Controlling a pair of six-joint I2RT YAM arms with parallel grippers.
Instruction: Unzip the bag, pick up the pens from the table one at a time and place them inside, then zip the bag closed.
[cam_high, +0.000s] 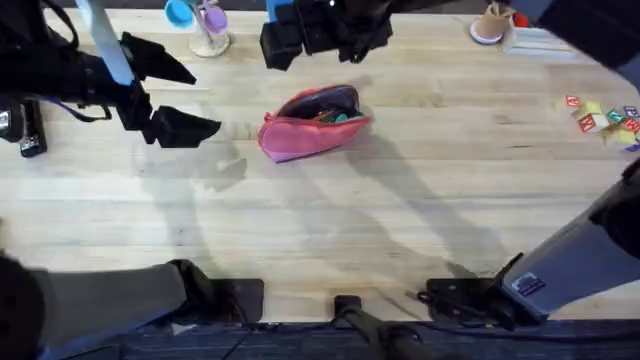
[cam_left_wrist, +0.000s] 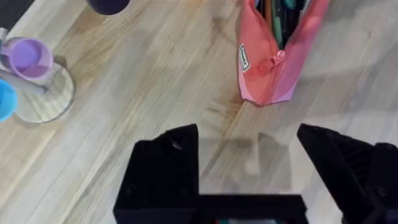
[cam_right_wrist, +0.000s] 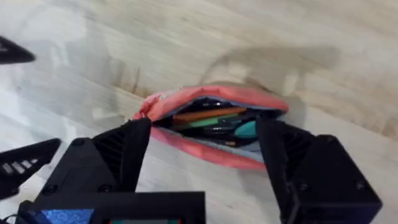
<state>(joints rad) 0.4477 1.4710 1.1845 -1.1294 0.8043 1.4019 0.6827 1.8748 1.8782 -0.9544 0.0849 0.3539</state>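
lying unzipped near the table's (cam_high: 400, 230) middle, the bag (cam_high: 310, 128) held pens (cam_right_wrist: 208, 119); both grippers, left (cam_high: 175, 95) and right (cam_right_wrist: 205, 155), gaped wide, empty

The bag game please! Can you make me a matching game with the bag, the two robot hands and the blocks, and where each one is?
Things:
1. the bag
2. left gripper
3. right gripper
4. toy blocks

Places or states:
A. at the table's far right edge
B. lying unzipped, with pens inside
C. hanging right above the open bag
D. jaws open, to the bag's left and apart from it

Pairs: 1-B, 2-D, 3-C, 4-A
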